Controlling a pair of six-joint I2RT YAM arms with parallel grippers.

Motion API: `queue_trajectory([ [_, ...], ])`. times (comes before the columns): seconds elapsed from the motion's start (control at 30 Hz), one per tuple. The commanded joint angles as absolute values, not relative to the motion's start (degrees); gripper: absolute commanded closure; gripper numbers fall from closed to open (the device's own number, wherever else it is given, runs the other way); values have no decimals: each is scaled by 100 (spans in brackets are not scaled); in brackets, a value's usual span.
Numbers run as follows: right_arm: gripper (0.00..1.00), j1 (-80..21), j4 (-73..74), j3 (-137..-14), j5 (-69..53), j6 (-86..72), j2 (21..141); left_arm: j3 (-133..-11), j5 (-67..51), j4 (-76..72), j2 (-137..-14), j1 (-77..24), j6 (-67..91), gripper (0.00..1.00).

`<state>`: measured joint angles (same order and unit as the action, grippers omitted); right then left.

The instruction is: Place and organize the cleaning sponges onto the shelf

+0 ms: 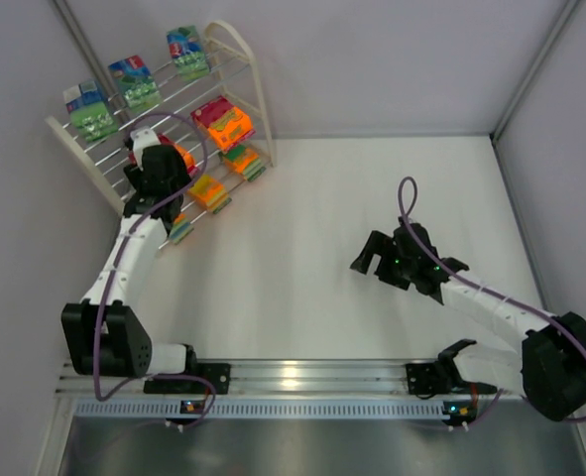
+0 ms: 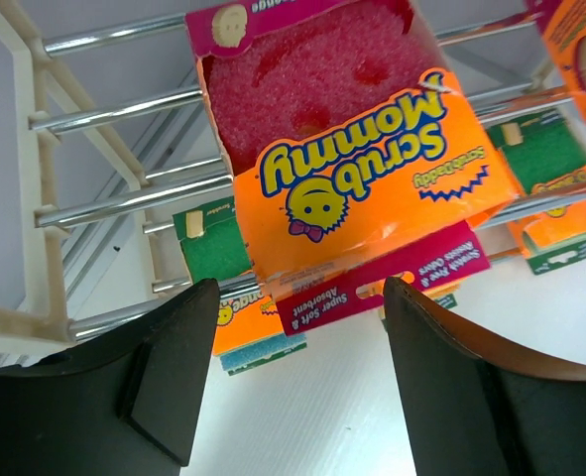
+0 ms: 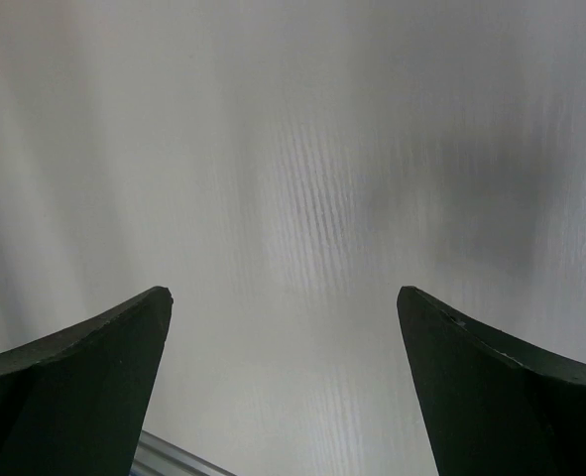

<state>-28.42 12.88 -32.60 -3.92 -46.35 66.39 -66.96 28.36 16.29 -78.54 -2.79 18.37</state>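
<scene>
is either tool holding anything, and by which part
Nothing is held: left tool open just short of the orange sponge pack, right tool open and empty.

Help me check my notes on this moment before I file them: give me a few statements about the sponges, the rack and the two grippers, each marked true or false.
1. Three green packs sit along the top tier of the shelf. True.
2. The right gripper holds an orange sponge. False: the right gripper is open and empty, over the white table.
3. The left gripper is at the shelf, its jaws open just short of the orange Scrub Mommy pack that rests on the rods. True.
4. The shelf stands in the far right corner. False: it stands in the far left corner.
</scene>
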Motion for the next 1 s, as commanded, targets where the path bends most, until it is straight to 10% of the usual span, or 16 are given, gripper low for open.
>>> queue_trajectory([
  [0.0, 1, -2900, 1081, -3436, -141, -4299, 6285, -6715, 2558, 1537, -7234, -272, 1740, 27],
  [0.5, 1, -2900, 2145, -4438, 1107, -2990, 4660, -6558, -823, 3085, -5644, -290, 1600, 10],
  [0.97, 1, -2900, 1881, -3965, 1548, -2460, 2770, -5424, -563, 3076, -4053, -1177, 1749, 4],
])
